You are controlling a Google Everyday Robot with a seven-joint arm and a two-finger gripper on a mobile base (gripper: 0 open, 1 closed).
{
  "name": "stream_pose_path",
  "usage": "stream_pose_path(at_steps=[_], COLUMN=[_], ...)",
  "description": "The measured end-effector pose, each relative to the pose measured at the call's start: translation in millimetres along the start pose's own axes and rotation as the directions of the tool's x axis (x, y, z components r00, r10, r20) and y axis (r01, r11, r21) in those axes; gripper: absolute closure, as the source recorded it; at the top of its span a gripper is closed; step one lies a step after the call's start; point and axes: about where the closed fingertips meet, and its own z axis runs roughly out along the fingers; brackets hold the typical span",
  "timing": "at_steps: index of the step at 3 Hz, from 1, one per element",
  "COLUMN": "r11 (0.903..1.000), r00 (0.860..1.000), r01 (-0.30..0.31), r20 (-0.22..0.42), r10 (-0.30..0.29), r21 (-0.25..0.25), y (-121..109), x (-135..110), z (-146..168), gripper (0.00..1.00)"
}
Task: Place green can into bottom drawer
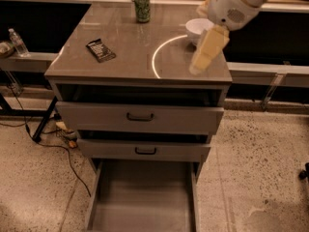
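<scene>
The green can (142,6) stands upright at the back of the grey cabinet top (130,62), left of centre. The bottom drawer (145,202) is pulled out at floor level, and its flat grey floor shows nothing in it. My gripper (199,64) hangs from the white arm at the upper right, over the right part of the cabinet top. It is in front of the white bowl (195,27), well to the right of the can and nearer than it. It holds nothing that I can see.
A dark snack packet (100,50) lies on the left of the cabinet top. The two upper drawers (140,117) with dark handles stand slightly open. A clear water bottle (18,41) stands on a ledge at far left. Cables (53,144) lie on the floor to the left.
</scene>
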Motion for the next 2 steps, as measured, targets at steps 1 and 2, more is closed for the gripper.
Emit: stream_pose_path(at_steps=[1,2], r11=[0.9961,0.982], r00=[0.99,0.97], r01=[0.035,0.048], r20=[0.131,0.226], r10=[-0.045,-0.089], r21=[0.081,0.183], y=[-52,-89], x=[-83,-167], z=[39,66], gripper=[0.0,0.0])
